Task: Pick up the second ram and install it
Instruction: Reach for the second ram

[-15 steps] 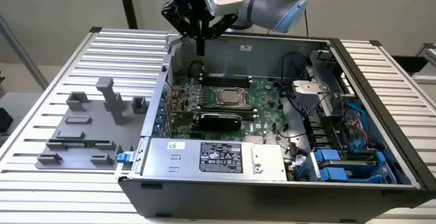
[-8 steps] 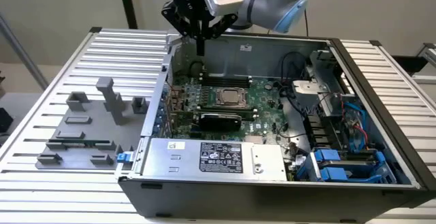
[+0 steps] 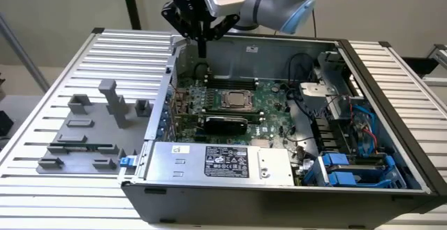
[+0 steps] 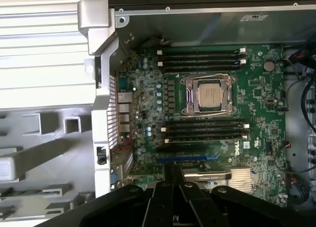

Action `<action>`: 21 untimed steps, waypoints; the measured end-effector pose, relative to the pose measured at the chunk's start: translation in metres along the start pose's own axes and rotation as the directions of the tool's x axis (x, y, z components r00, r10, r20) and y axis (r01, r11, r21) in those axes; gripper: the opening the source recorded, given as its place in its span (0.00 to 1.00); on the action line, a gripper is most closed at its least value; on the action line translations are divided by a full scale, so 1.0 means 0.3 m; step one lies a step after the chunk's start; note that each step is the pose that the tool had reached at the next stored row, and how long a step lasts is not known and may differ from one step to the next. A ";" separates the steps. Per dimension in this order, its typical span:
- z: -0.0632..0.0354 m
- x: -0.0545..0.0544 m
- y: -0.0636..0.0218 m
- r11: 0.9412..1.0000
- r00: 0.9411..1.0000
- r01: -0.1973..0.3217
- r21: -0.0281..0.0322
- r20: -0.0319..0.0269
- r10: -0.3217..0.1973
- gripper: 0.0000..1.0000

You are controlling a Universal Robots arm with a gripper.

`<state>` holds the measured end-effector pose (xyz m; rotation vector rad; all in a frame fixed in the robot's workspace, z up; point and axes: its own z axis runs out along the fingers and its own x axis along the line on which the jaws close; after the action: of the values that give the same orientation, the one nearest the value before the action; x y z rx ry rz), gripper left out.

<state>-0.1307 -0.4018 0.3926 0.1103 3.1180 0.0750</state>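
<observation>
gripper [image 3: 202, 53] | jaws closed together | over computer case [image 3: 244, 205] far corner (exterior view's left) | second ram [image 3: 87, 147] in grey fixture [image 3: 70, 137], table [image 3: 49, 193] edge

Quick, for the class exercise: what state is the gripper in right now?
Gripper: closed, nothing visible in it, above the motherboard. A green ram stick lies on the grey fixture.
</observation>
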 end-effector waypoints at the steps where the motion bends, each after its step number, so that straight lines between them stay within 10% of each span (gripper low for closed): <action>1: -0.001 0.014 -0.007 1.000 1.000 0.000 0.000 0.000 0.000 0.00; 21: -0.015 0.307 -0.153 1.000 1.000 0.000 -0.001 0.007 0.000 0.00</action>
<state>-0.2257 -0.4411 0.3931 0.1100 3.1107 0.0753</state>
